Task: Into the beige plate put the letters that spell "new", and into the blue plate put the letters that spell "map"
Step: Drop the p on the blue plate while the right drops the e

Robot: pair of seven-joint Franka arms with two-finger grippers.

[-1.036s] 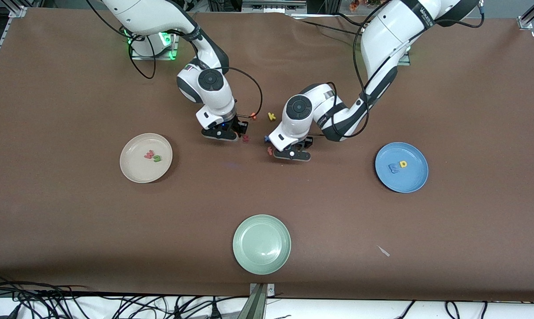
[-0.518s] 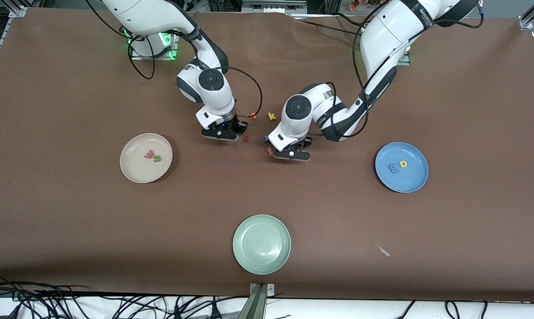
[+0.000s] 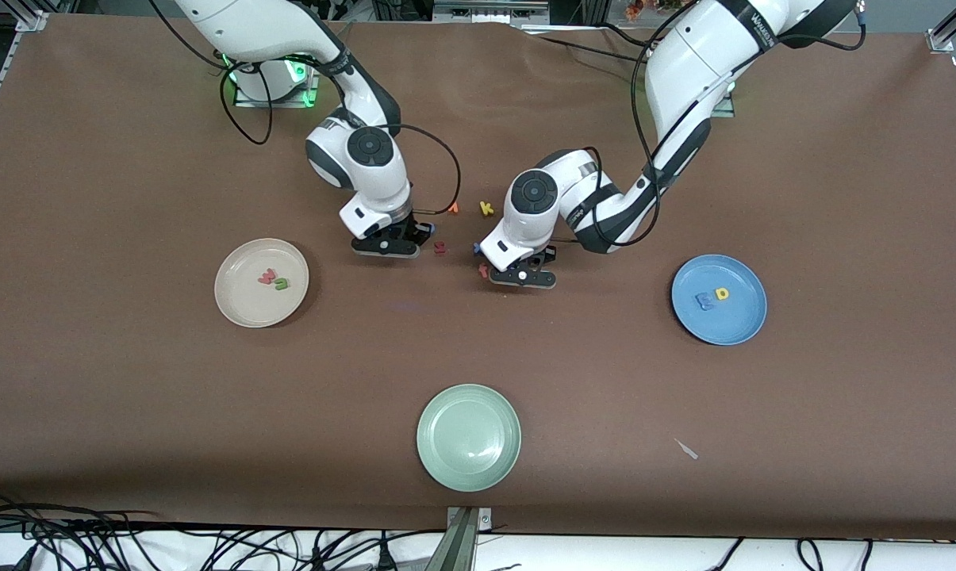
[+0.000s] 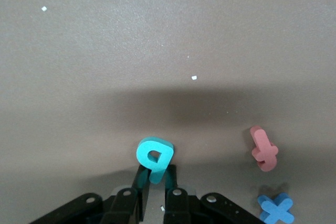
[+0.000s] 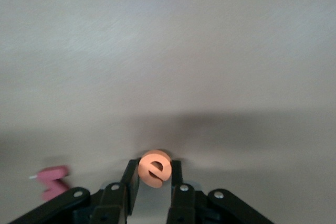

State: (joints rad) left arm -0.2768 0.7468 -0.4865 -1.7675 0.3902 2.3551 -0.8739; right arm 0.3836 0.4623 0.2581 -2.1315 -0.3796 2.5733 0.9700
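Gripping teal p (image 4: 154,156) and orange e (image 5: 155,169), wrists down.

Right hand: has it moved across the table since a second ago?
Yes. Seen from the front, the right hand, shut on the orange e, has shifted toward the beige plate and away from the yellow k.

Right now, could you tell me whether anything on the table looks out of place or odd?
Only a pale scrap lying on the brown table, toward the left arm's end, nearer the camera than the blue plate; it belongs to no letter or plate.
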